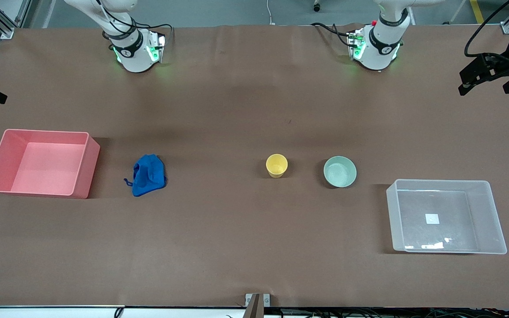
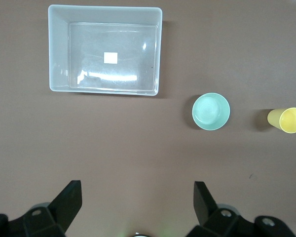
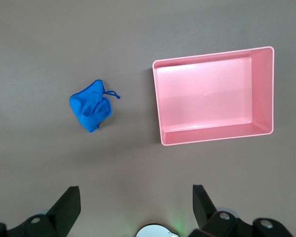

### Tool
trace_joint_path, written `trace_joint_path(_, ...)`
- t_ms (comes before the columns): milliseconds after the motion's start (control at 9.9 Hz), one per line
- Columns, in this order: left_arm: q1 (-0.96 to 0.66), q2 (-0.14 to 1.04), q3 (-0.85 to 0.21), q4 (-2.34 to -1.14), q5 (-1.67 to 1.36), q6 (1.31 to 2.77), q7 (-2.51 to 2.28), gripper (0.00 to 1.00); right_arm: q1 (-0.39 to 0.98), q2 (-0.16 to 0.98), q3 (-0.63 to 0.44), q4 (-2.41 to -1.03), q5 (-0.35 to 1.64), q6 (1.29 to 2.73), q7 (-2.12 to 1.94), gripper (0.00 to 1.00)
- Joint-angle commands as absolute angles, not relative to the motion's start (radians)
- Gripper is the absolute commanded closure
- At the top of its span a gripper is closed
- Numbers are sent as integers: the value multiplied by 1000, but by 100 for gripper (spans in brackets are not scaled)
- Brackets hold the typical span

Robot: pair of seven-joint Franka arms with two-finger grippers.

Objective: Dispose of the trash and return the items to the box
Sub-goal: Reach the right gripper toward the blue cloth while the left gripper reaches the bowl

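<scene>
Nothing of the task is done yet, by the look of it; all three loose things lie on the bare desk.

- Trash: blue wad, left of centre in the front view, just beside the pink bin, touching nothing. Not disposed of.
- Cup: yellow, upright, mid-frame. Not boxed.
- Bowl: mint, upright, beside the cup toward the left arm's end, apart from it. Not boxed.
- Box: clear, lower right of the front view, holding nothing but its white sticker.
- Left gripper: high over the desk near bowl and box; jaws spread wide, holding nothing.
- Right gripper: high over the desk near trash and pink bin; jaws spread wide, holding nothing.

Remaining, as judged: trash into the pink bin; cup and bowl into the box.
</scene>
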State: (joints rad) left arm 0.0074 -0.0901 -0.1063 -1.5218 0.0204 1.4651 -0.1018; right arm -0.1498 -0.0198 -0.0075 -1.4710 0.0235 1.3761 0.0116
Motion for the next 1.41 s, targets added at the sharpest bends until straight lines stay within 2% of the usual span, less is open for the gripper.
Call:
trace_joint_path(0,9,-71,-112,-1525,40,1442,-91,0,-163,-20,-5,-1466,26,1365,2,0)
trace_joint_path(303,-6,1,-121,-1526,22,1477,-95,0,-161,-20,-5,-1466,26,1364,2,0)
trace_joint_path(404,-17,23,-130,-1566,20,1527,-106,0,-158,-20,-2,-1465,26,1365,5,0)
trace_joint_path(606,-17,25,-167,-1764,21,1754,-135,0,-105,-15,9,-1462,11,1379,49,0)
trace_joint_path(808,-18,29,-210,-1986,29,2014,-240,0,-48,33,67,-1485,-6,1445,272,0)
trace_joint_path(1010,-20,98,-251,-2089,29,2202,-323,0,-32,118,158,-1555,-8,1573,505,0)
trace_joint_path(1313,-41,271,-291,-2114,37,2434,-464,0,-12,210,183,-1772,-8,1870,676,0)
